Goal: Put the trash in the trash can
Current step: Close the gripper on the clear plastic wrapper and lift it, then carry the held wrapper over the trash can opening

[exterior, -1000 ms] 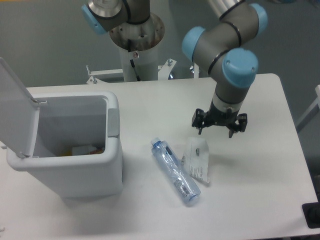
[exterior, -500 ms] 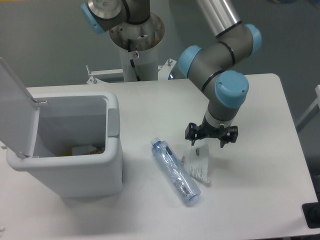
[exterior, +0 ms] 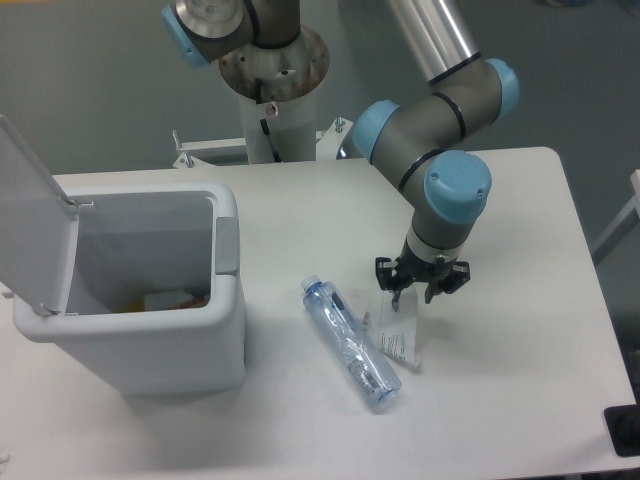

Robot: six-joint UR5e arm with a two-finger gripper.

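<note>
A crushed blue-tinted plastic bottle (exterior: 351, 343) with a blue cap lies diagonally on the white table. Just right of it a flat clear wrapper (exterior: 398, 334) with white print lies flat. My gripper (exterior: 411, 297) points straight down over the wrapper's upper end, open, fingertips close to or touching the plastic. Nothing is held. The white trash can (exterior: 140, 330) stands at the left with its lid (exterior: 28, 220) swung up and open; some colourful scraps show at its bottom.
The arm's base column (exterior: 272, 90) rises at the back centre of the table (exterior: 520, 400). A dark object (exterior: 625, 430) sits off the table's lower right corner. The table's right edge is near the wrapper side.
The gripper has come down and to the left, from above the table right of the wrapper to directly over the wrapper's upper end. Bottle, wrapper and bin have not moved.
</note>
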